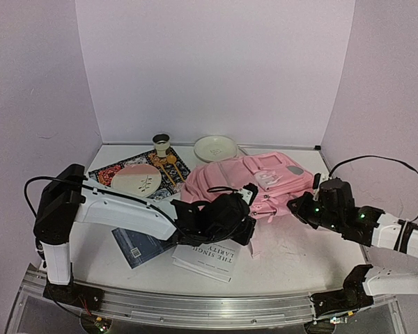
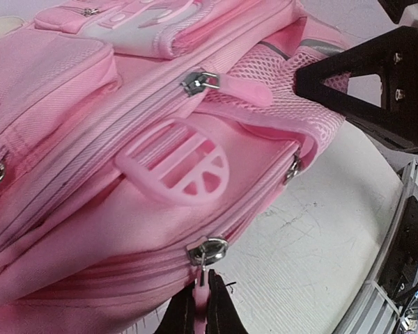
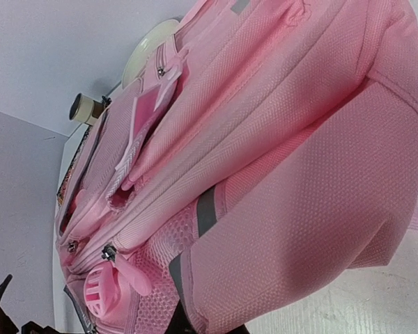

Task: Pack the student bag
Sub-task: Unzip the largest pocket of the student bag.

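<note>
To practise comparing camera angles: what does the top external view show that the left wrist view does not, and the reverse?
Only the top external view: a white book, a blue book, a cup and a patterned mat.
Only the left wrist view: the left end effector pinching a pink zipper pull just below its metal slider.
Both: the student bag lying on the white table.

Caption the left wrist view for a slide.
Left gripper pinches a pink zipper pull on the student bag.
</note>
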Robot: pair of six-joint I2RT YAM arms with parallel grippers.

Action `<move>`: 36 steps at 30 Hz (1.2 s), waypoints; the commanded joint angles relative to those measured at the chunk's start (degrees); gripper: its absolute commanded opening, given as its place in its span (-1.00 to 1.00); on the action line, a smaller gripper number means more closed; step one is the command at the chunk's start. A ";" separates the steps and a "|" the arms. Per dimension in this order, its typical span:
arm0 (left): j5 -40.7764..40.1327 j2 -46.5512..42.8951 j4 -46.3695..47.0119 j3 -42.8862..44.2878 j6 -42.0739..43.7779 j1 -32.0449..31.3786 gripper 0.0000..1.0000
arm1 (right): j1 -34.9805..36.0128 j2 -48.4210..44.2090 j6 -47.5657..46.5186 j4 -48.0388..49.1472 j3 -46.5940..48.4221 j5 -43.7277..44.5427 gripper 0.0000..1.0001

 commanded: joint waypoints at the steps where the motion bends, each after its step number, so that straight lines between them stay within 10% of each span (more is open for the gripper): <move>1: -1.70 -7.34 -0.01 -3.75 -0.53 2.65 -1.00 | -0.53 -1.71 -5.36 -3.32 4.79 9.99 -1.00; 26: -7.03 -23.93 -5.65 -17.21 4.69 13.16 -1.00 | -21.77 0.37 -20.76 -6.50 10.06 2.57 -1.00; 36: 8.97 -21.75 -1.37 -15.42 7.69 14.86 -1.00 | -23.91 7.77 -25.20 -7.83 14.11 -10.11 -0.69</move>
